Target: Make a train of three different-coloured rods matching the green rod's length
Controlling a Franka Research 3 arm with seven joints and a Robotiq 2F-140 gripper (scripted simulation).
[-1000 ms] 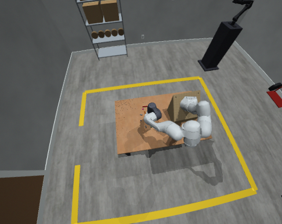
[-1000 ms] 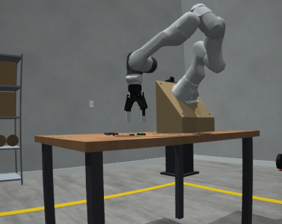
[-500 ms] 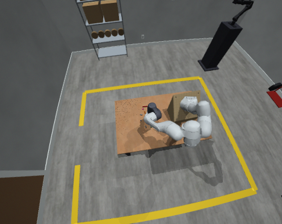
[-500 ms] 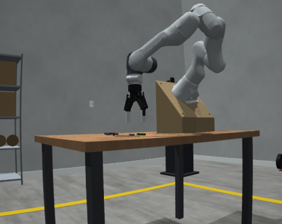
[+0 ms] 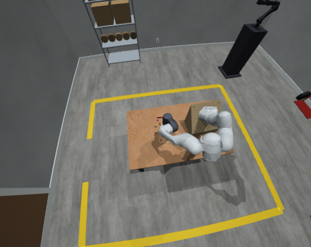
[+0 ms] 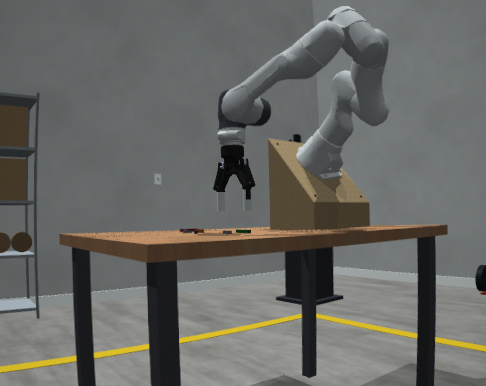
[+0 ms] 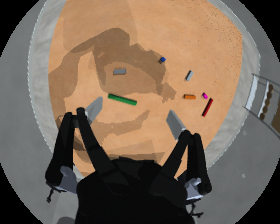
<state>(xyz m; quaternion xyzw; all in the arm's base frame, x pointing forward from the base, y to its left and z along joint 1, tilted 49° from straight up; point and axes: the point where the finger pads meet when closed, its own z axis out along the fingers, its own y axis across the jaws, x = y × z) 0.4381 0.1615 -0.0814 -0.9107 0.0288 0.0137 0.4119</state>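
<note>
My gripper (image 6: 233, 201) hangs open and empty well above the wooden table; it also shows in the wrist view (image 7: 132, 113). Below it lie several small rods, all flat and apart from each other. The green rod (image 7: 122, 99) lies nearest, just ahead of the fingertips. A grey rod (image 7: 119, 71) lies beyond it. A blue rod (image 7: 161, 59) is further out. A second grey rod (image 7: 188, 75), an orange rod (image 7: 189, 96), a small magenta rod (image 7: 204, 95) and a red rod (image 7: 207, 107) lie to the right. In the side view the rods (image 6: 213, 231) show as a low row on the table top.
A wooden wedge-shaped mount (image 6: 311, 192) carries the arm's base at the back of the table (image 5: 173, 134). A yellow floor line (image 5: 157, 93) rings the table. A shelf (image 5: 114, 29) and a black pedestal (image 5: 244, 48) stand far off.
</note>
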